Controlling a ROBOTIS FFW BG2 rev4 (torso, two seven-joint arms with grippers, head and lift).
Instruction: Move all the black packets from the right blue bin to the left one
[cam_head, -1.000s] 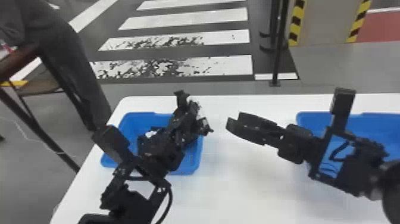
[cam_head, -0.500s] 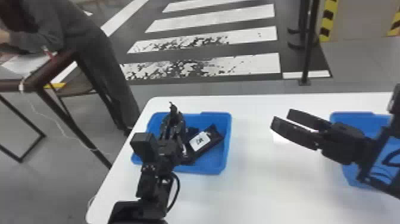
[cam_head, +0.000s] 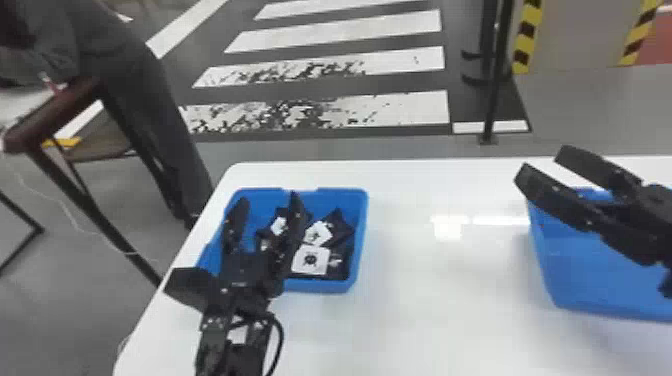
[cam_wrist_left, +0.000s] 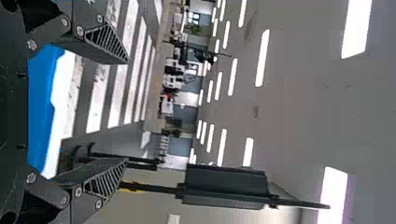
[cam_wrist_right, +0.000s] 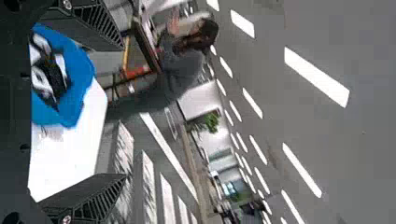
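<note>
Plainly, left end effector (cam_head: 269, 198), right one (cam_head: 543, 162), spread wide, empty, packets (cam_head: 310, 260) in left bin (cam_head: 322, 286)

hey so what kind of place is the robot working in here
Probably a large indoor workshop or demo hall: crosswalk-style stripes on a grey floor, rows of ceiling lights, and yellow-and-black hazard tape.

Your left arm (cam_head: 232, 320) comes in from the head view's bottom edge, its left end effector (cam_head: 268, 198) pointing forward with both fingers spread, while your right arm (cam_head: 656, 227) enters from the right edge, its right end effector (cam_head: 541, 162) angled leftward, fingers likewise parted.
</note>
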